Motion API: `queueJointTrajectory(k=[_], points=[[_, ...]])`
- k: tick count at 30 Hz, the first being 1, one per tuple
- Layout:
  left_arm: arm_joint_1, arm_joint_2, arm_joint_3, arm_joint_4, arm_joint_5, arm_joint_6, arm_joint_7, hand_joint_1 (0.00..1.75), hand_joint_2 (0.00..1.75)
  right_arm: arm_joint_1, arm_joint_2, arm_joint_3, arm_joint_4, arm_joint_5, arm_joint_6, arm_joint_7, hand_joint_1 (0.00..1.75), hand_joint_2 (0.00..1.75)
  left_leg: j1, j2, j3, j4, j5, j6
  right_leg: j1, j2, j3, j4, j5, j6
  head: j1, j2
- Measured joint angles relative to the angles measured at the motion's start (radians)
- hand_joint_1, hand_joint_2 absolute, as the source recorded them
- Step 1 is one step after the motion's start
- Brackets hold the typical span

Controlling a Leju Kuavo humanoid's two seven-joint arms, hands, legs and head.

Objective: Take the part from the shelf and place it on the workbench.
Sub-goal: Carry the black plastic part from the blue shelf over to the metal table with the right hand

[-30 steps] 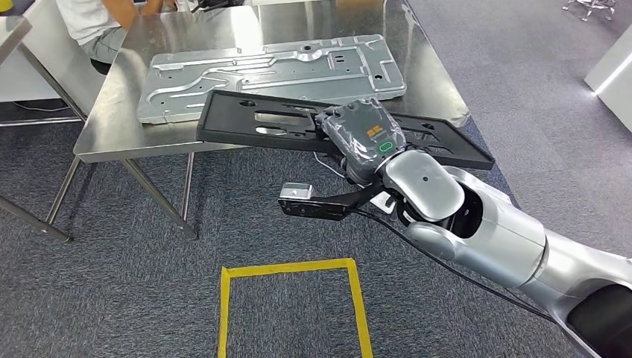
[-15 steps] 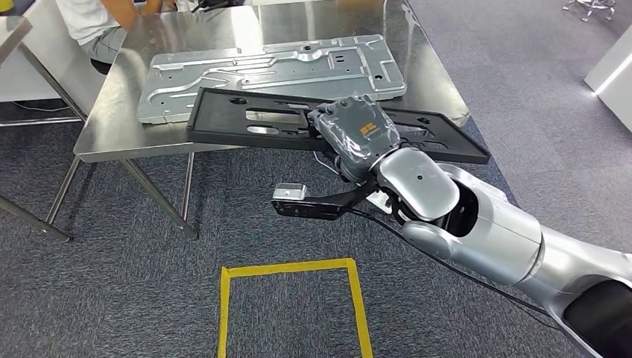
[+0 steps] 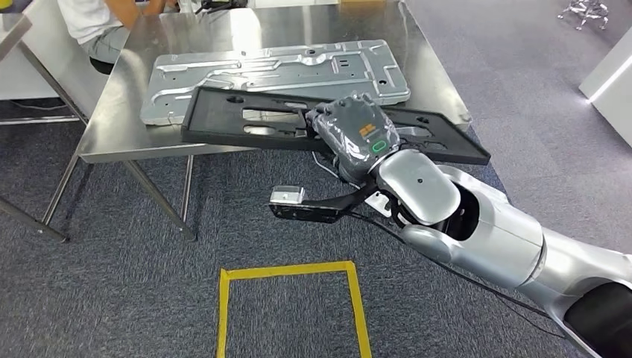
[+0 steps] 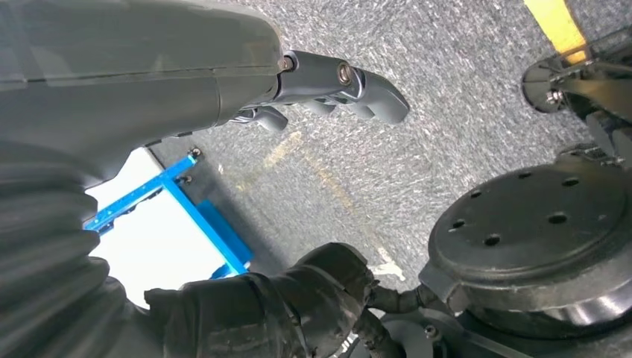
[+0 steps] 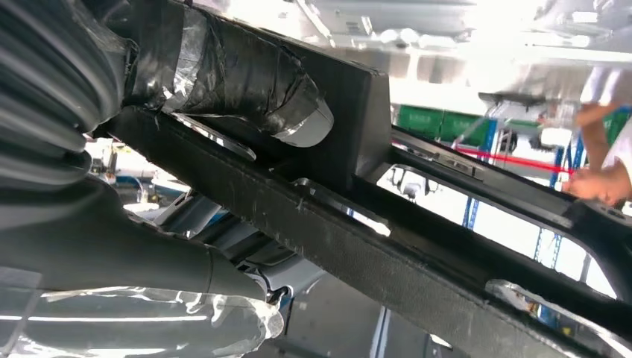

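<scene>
Right robot hand [image 3: 356, 138] grips the black part [image 3: 246, 119] near mid-length — a long flat frame, partly over the tabletop [image 3: 112, 127], overlapping the silver panel [image 3: 276, 71]. Looks stiff, light, wide — may tip if held off-centre. Left robot hand [image 4: 328, 86] hangs loose, holding nothing.

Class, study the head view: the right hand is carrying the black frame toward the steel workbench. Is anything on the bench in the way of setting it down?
Yes. A grey stamped metal panel already lies on the workbench, just behind the black frame that the right hand grips. A front strip and the back part of the bench look free.
</scene>
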Motion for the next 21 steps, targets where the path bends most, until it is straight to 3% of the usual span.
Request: queueJointTrajectory(k=[2,4,5,7,9,12,14,16,18,19,20,21], points=[[0.000,0.000,0.000,-0.001,0.000,0.000,-0.001,0.00,1.75,-0.003,0.000,0.002,-0.001,0.000,0.000,-0.001,1.75,1.75,0.001,0.002,0.004,-0.002,-0.001,0.001,-0.005,-0.002,-0.066,0.122,-0.049,0.008,0.002,0.000],[0.000,-0.001,0.000,-0.001,0.000,0.000,-0.001,0.00,1.75,0.000,0.000,0.004,0.000,0.000,0.000,-0.004,1.75,1.75,0.004,0.002,0.005,0.000,-0.007,-0.003,-0.013,-0.004,-0.100,0.167,-0.045,0.016,0.002,0.000],[0.000,-0.002,0.000,-0.002,0.000,0.000,-0.001,0.00,1.75,-0.001,0.000,0.005,0.000,0.000,-0.001,-0.005,1.75,1.75,0.008,0.001,0.005,0.004,-0.011,-0.007,-0.017,-0.004,-0.090,0.135,-0.016,0.020,0.002,0.000],[0.001,-0.002,-0.001,-0.002,0.000,-0.001,-0.001,0.00,1.75,-0.003,0.000,0.005,0.000,0.000,-0.003,-0.009,1.75,1.75,0.013,-0.003,0.005,0.018,-0.023,-0.021,-0.024,0.000,-0.034,0.011,0.047,0.027,0.003,0.000],[0.000,0.000,-0.002,-0.003,0.000,-0.001,-0.001,0.00,1.75,-0.006,0.001,0.006,0.000,-0.001,-0.004,-0.013,1.75,1.75,0.013,-0.007,-0.001,0.032,-0.034,-0.037,-0.025,0.007,0.002,-0.064,0.068,0.020,0.005,0.000],[0.001,0.000,-0.002,-0.003,0.000,-0.002,-0.002,0.00,1.75,-0.007,0.002,0.006,0.000,-0.002,-0.004,-0.015,1.75,1.75,0.014,-0.010,-0.001,0.029,-0.038,-0.053,-0.021,0.005,0.007,-0.068,0.061,-0.007,0.006,0.000],[0.002,0.000,-0.003,-0.003,0.000,-0.001,-0.002,0.00,1.75,-0.009,0.001,0.006,0.000,-0.002,-0.004,-0.013,1.75,1.75,0.015,0.011,-0.013,0.061,-0.055,-0.060,-0.022,0.000,0.018,-0.073,0.058,-0.023,0.003,0.000],[0.001,0.000,-0.004,-0.003,0.000,0.000,-0.002,0.00,1.75,-0.010,0.001,0.006,0.000,-0.002,-0.003,-0.012,1.75,1.75,0.013,0.035,-0.069,0.172,-0.098,-0.060,-0.018,-0.005,0.029,-0.075,0.052,-0.034,-0.001,0.000],[0.001,0.000,-0.004,-0.003,0.000,0.001,-0.002,0.00,1.75,-0.009,0.001,0.007,0.000,-0.004,-0.002,-0.012,1.75,1.75,0.012,0.042,-0.144,0.292,-0.126,-0.058,-0.011,-0.009,0.037,-0.075,0.045,-0.041,-0.002,0.000],[0.002,0.000,-0.004,-0.003,0.000,0.001,-0.002,0.00,1.75,-0.009,0.001,0.008,0.000,-0.005,-0.001,-0.012,1.75,1.75,0.011,0.043,-0.164,0.311,-0.117,-0.055,-0.007,-0.010,0.041,-0.075,0.040,-0.042,-0.002,0.000],[0.002,-0.001,-0.004,-0.003,0.000,0.001,-0.002,0.00,1.75,-0.008,0.001,0.009,0.000,-0.005,0.000,-0.012,1.75,1.75,0.009,0.043,-0.164,0.290,-0.090,-0.051,-0.004,-0.011,0.048,-0.075,0.035,-0.043,-0.002,0.000],[0.003,0.000,-0.004,-0.003,0.000,0.001,-0.002,0.00,1.75,-0.009,0.001,0.009,0.000,-0.005,0.000,-0.012,1.75,1.75,0.005,0.044,-0.144,0.233,-0.048,-0.044,-0.002,-0.013,0.056,-0.075,0.029,-0.043,-0.002,0.000]])
